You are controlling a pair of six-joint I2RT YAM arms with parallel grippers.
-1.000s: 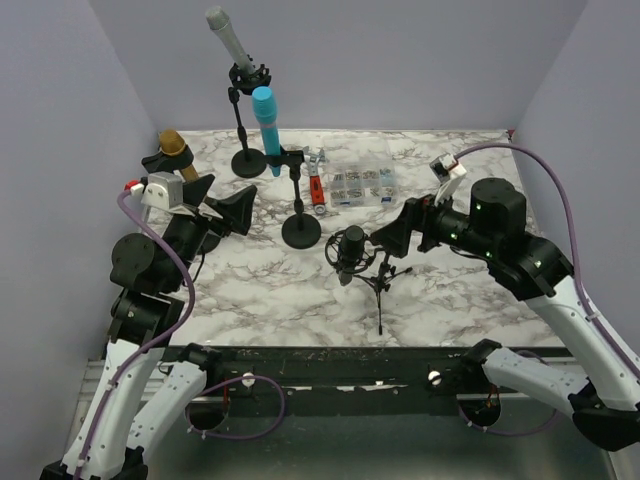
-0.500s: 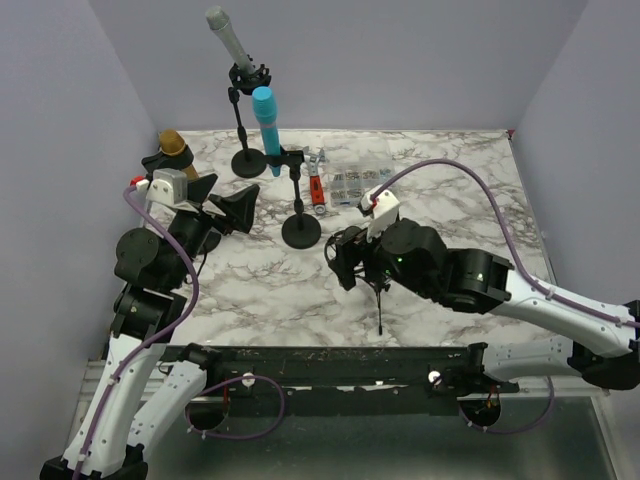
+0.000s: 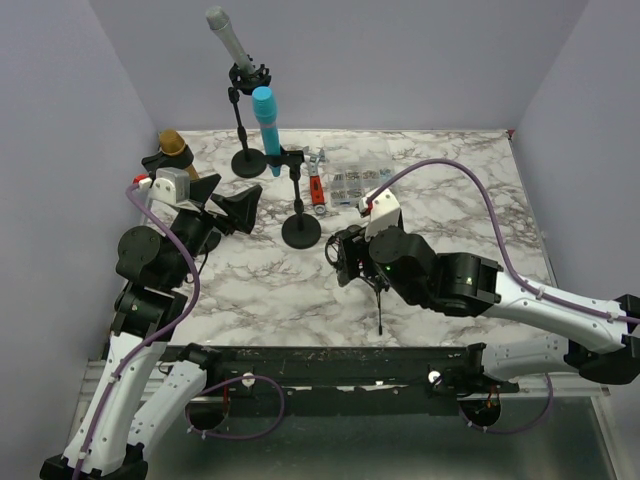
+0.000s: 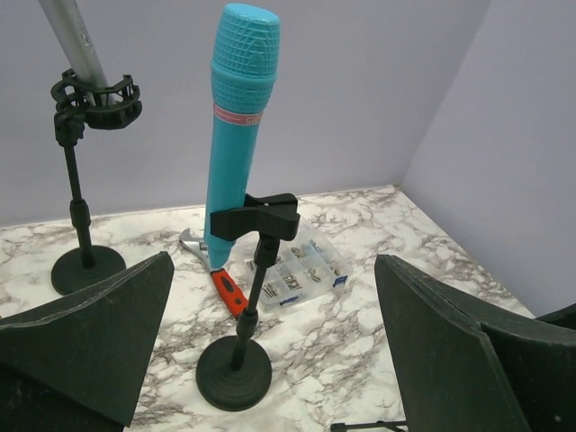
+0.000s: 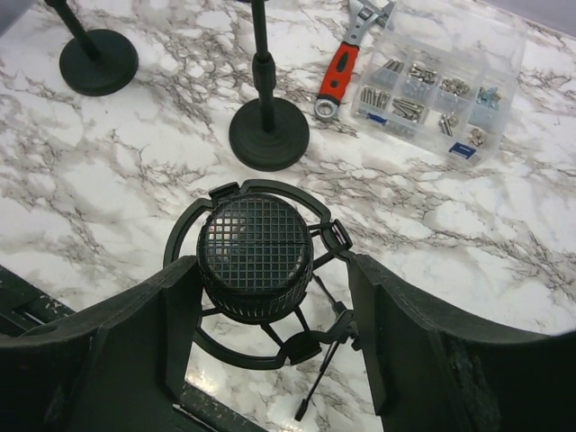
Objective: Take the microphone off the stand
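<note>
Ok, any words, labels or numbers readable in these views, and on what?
Nothing here can be read outright.
Pink band on the blue mic: small dark print, too small to read.
Blue label in the parts box: blurred, unreadable.
Wrench: no marking legible on the handle or head.

A robotics lab cell is showing: plain lilac partition walls (image 3: pixel 400 60) are enclosing a white marble-patterned tabletop (image 3: pixel 260 290), with a black metal rail (image 3: pixel 330 362) edging it.
</note>
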